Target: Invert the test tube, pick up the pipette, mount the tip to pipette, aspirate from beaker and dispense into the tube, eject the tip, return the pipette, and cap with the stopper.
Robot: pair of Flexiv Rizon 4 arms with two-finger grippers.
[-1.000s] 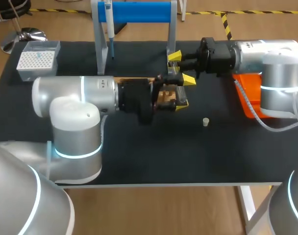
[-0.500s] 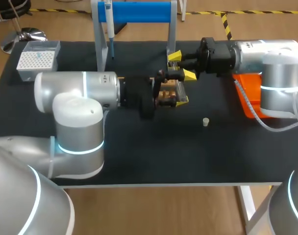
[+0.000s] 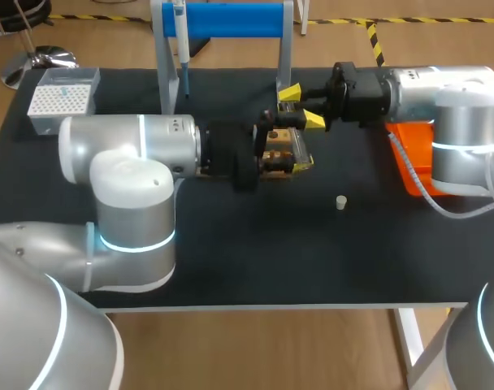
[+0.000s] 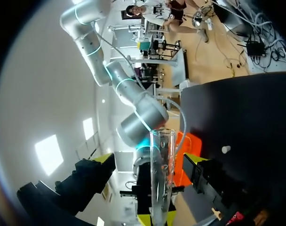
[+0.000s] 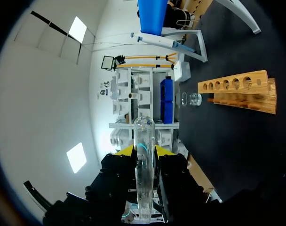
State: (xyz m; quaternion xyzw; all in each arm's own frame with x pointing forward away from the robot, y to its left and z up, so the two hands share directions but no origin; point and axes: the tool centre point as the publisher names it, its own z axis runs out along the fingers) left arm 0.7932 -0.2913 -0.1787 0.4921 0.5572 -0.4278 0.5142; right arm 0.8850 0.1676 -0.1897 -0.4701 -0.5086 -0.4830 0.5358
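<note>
Above the middle of the dark surface (image 3: 231,260), the glass test tube (image 5: 144,136) is held in the air, over the right end of the wooden rack (image 5: 237,92). The right arm (image 3: 450,106) comes in from the right; its jaws are narrow and grip the tube near its rounded end, one yellow tip against each side. The left arm (image 3: 125,154) comes in from the left; its jaws stand wide, one on either side of the tube near its open end, both clear of the glass. A small beaker (image 5: 191,99) sits just beside one end of the rack. At the far edge the pipette (image 3: 180,28) hangs on the blue-topped stand (image 3: 231,20), and the tip box (image 3: 62,99) is at the far left. The pale stopper (image 3: 340,202) stands alone right of the middle, nearer than the tube. An orange bin (image 3: 409,166) lies at the right, partly under the right arm.
</note>
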